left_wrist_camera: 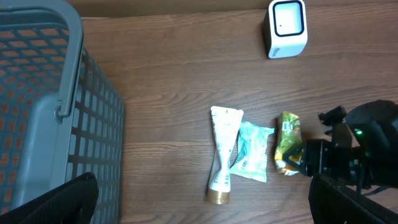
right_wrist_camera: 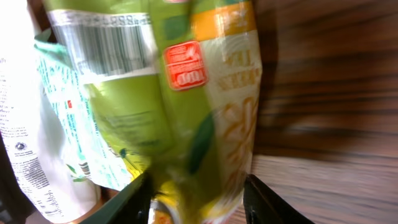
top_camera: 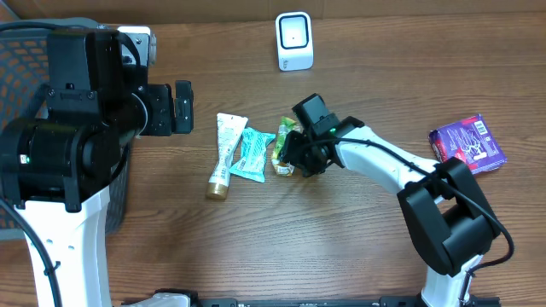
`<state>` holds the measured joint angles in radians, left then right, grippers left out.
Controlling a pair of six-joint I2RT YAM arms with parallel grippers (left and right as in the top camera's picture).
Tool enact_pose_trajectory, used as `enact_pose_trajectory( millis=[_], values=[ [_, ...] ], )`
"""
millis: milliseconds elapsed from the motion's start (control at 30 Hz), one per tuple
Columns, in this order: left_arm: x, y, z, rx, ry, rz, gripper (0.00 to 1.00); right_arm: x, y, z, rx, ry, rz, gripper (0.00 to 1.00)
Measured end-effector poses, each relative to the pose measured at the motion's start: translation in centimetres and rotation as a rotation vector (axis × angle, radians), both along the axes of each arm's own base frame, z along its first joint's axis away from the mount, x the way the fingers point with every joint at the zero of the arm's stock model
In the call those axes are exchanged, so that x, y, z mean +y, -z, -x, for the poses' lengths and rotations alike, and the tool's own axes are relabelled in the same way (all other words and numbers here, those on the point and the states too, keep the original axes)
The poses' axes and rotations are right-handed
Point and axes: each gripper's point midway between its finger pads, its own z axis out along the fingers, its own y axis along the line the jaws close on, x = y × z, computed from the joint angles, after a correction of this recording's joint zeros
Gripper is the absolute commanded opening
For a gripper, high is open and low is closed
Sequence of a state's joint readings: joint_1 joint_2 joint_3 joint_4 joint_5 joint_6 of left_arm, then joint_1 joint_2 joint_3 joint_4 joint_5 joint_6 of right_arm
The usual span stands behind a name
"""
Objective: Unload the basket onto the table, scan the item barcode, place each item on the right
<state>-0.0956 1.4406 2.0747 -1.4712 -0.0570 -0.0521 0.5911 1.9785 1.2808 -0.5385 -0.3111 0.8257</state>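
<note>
At far left of the overhead view sits a basket (top_camera: pixel 10 51); just right of it the left gripper (top_camera: pixel 182 107) hangs wide open, empty. Mid-frame lie a tube (top_camera: pixel 223 158), a teal packet (top_camera: pixel 251 155) and the green packet (top_camera: pixel 282 141), barcode showing. The right gripper (top_camera: pixel 299 159) straddles its lower end; whether it pinches, I cannot tell. A scanner (top_camera: pixel 294 41) stands top centre.

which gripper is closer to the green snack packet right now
Right. The right gripper sits at the green snack packet, jaws straddling its end. The left gripper hangs open far off, beyond the teal packet and white tube, beside the basket.
</note>
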Motion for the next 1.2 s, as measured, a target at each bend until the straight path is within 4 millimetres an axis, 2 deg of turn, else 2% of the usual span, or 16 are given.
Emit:
enact_pose_trajectory(
  millis=[67, 133, 333, 400, 467, 500, 567, 633, 733, 833, 933, 1000, 1100, 1200],
  values=[
    [0.0, 0.0, 0.0, 0.0, 0.0, 0.0, 1.0, 0.8, 0.1, 0.0, 0.017, 0.007, -0.031, 0.09],
    [0.0, 0.0, 0.0, 0.0, 0.0, 0.0, 1.0, 0.9, 0.1, 0.1, 0.029, 0.011, -0.041, 0.04],
    [0.0, 0.0, 0.0, 0.0, 0.0, 0.0, 0.99, 0.0, -0.4, 0.7, 0.068, -0.034, 0.027, 0.04],
    [0.0, 0.0, 0.0, 0.0, 0.0, 0.0, 0.99, -1.3, -0.8, 1.2, 0.074, -0.076, 0.112, 0.04],
    [0.0, 0.0, 0.0, 0.0, 0.0, 0.0, 1.0, -3.5, -1.4, 1.5, 0.068, -0.125, 0.245, 0.04],
    [0.0, 0.0, 0.0, 0.0, 0.0, 0.0, 1.0, -5.1, -1.9, 1.4, 0.062, -0.162, 0.342, 0.06],
    [0.0, 0.0, 0.0, 0.0, 0.0, 0.0, 1.0, -6.6, -2.9, 0.4, 0.004, -0.207, 0.442, 0.14],
    [0.0, 0.0, 0.0, 0.0, 0.0, 0.0, 1.0, -8.2, -3.3, -0.8, -0.058, -0.241, 0.549, 0.41],
    [0.0, 0.0, 0.0, 0.0, 0.0, 0.0, 1.0, -9.2, -3.4, -1.3, -0.092, -0.267, 0.619, 0.62],
    [0.0, 0.0, 0.0, 0.0, 0.0, 0.0, 1.0, -9.9, -3.5, -0.8, -0.068, -0.29, 0.64, 0.66],
    [0.0, 0.0, 0.0, 0.0, 0.0, 0.0, 1.0, -9.6, -3.8, -1.2, -0.054, -0.273, 0.576, 0.66],
    [0.0, 0.0, 0.0, 0.0, 0.0, 0.0, 1.0, -10.6, -4.1, -2.6, -0.038, -0.224, 0.499, 0.68],
    [0.0, 0.0, 0.0, 0.0, 0.0, 0.0, 1.0, -11.9, -4.2, -3.7, -0.025, -0.207, 0.426, 0.73],
    [0.0, 0.0, 0.0, 0.0, 0.0, 0.0, 0.99, -11.7, -4.5, -5.1, -0.046, -0.208, 0.284, 0.75]
  ],
)
